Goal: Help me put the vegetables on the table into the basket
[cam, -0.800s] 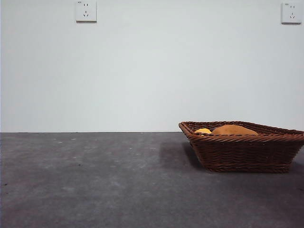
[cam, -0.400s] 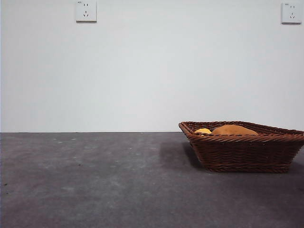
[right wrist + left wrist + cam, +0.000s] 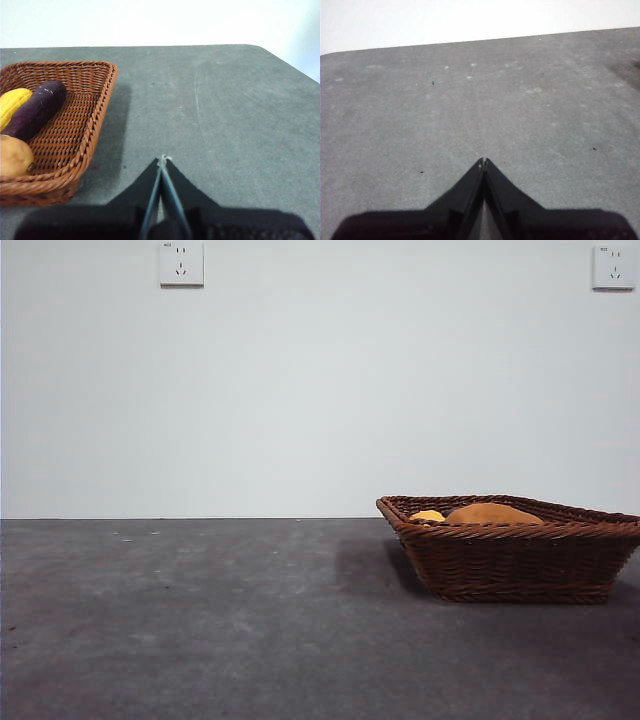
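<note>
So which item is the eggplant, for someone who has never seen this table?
Find the brown wicker basket on the grey table. Three vegetables lie inside; the eggplant is between the yellow ridged one and the orange-brown lump. It alone is slim and dark purple.

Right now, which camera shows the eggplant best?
The right wrist view: the eggplant lies in plain sight in the basket, between the yellow and orange vegetables. The front view hides it behind the basket's wall; the left wrist view shows only table.
</note>
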